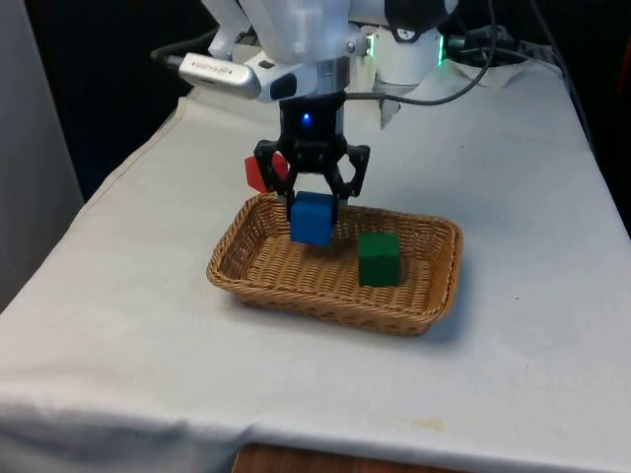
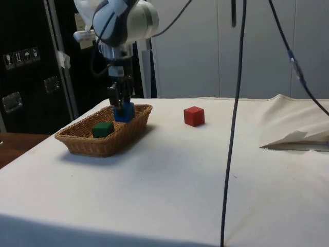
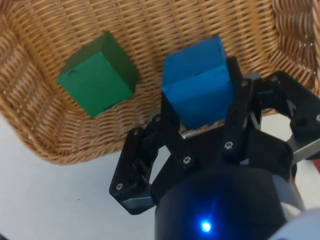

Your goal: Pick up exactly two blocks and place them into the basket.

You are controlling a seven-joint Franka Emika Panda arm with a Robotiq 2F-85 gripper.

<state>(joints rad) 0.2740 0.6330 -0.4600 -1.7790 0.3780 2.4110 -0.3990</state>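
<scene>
The blue block is pinched between the two fingers of the tool and is held just over the wicker basket, at its far end, near the rim. In the wrist view the block is seen clamped on two opposite faces, with the basket's woven floor beneath it. From the side view it cannot be told whether the block is touching the floor or hanging slightly above it.

A green block is already lying inside the basket, well apart from the blue one. A red block is left on the table outside the basket, beyond its far rim.

The task is judged to be nearly finished: one block has been delivered and the second is over the basket but not yet released. What is left is for the blue block to be let go inside; the red block is to be left where it is, since exactly two are wanted
</scene>
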